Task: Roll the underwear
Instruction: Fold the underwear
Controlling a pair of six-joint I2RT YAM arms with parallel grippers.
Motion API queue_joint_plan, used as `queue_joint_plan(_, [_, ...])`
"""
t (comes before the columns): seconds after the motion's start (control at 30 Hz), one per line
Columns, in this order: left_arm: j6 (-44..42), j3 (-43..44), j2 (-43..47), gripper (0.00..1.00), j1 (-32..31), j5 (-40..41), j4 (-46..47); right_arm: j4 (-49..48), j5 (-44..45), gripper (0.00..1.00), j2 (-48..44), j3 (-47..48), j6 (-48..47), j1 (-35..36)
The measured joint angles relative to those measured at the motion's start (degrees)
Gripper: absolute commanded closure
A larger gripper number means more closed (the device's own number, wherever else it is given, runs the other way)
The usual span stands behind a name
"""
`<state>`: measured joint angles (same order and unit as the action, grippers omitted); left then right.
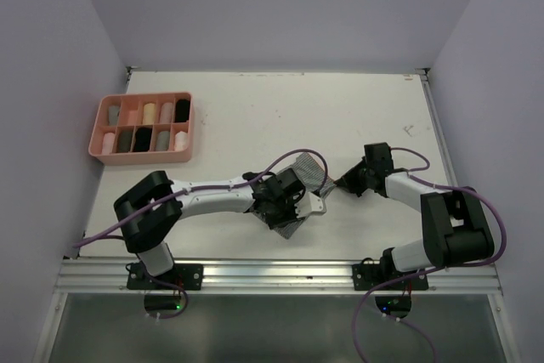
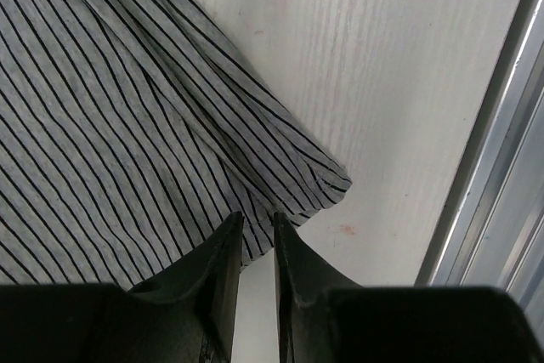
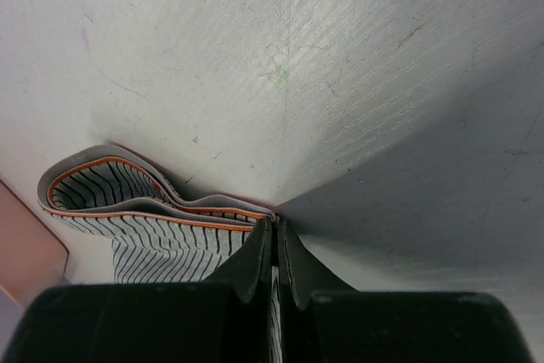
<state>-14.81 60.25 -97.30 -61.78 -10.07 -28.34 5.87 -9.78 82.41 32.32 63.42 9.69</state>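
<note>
A grey striped underwear (image 1: 309,171) lies partly folded on the white table between my two arms. My left gripper (image 1: 287,212) rests over its near part. In the left wrist view the left gripper (image 2: 257,220) stands with a narrow gap between its jaws, and the hem of the underwear (image 2: 127,125) lies right at the fingertips. My right gripper (image 1: 341,183) is at the garment's right end. In the right wrist view the right gripper (image 3: 274,223) is shut on the orange-trimmed waistband of the underwear (image 3: 127,210), which bulges in loose folds to the left.
A pink tray (image 1: 95,133) with compartments holding several rolled garments sits at the back left. The aluminium rail (image 1: 272,274) runs along the table's near edge, close to the left gripper. Walls enclose the table on three sides.
</note>
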Motion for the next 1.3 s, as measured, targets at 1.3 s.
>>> queue_joint_plan(1.3, [-2.14,-2.10,0.83,0.80,2.19,-3.17,0.15,-1.22,-0.24,1.00,-0.20,-0.74,0.66,0.00])
